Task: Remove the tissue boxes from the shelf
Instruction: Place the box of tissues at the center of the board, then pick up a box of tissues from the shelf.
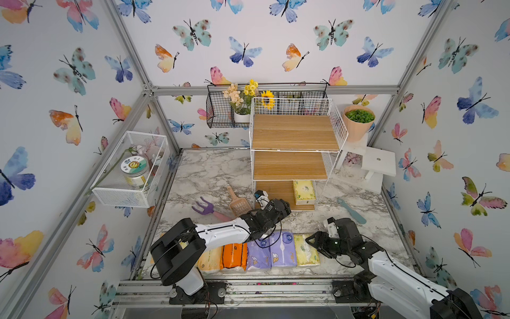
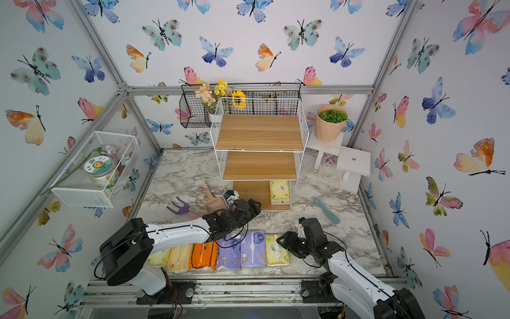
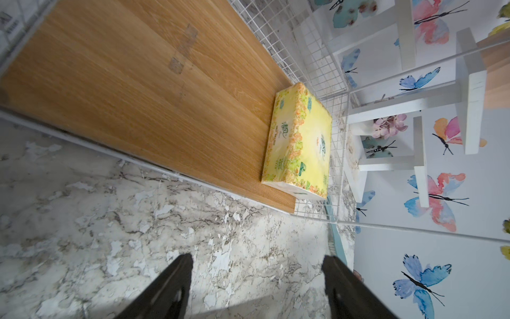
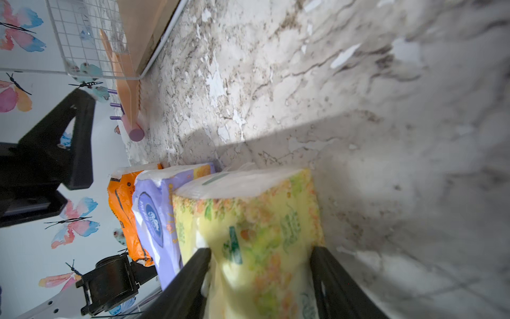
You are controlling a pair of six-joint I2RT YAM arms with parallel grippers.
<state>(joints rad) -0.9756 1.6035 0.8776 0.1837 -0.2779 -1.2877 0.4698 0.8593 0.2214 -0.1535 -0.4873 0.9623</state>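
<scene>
**A:** Tissue boxes (image 1: 262, 252) lie in a row on the surface (image 1: 209, 176), well in front of the shelf (image 1: 295, 132). Is anything on the shelf itself?

**B:** One. A yellow-green pack (image 1: 304, 192) lies flat on the shelf's bottom board, at its right end, close against the side grid. The two upper boards are bare.

**A:** How is it turned?

**B:** Its long axis runs front to back along the shelf's depth, so a short end faces the shelf's open front.

**A:** Which arm is nearer?

**B:** The left arm (image 1: 220, 232). The left jaws hover low just before the shelf's front edge, near its middle, spread apart with nothing between them. The pack lies to their right and deeper into the shelf.

**A:** And the right arm (image 1: 386, 265)?

**B:** Well in front of the shelf. The right jaws straddle the end pack (image 4: 248, 234) of the row. I cannot tell whether they squeeze it or merely flank it.

**A:** So what does the reach call for?

**B:** By my judgement, the left jaws need to shift right along the shelf's front, then go in across the pack's narrow width. The side grid leaves the outer jaw little room.
</scene>
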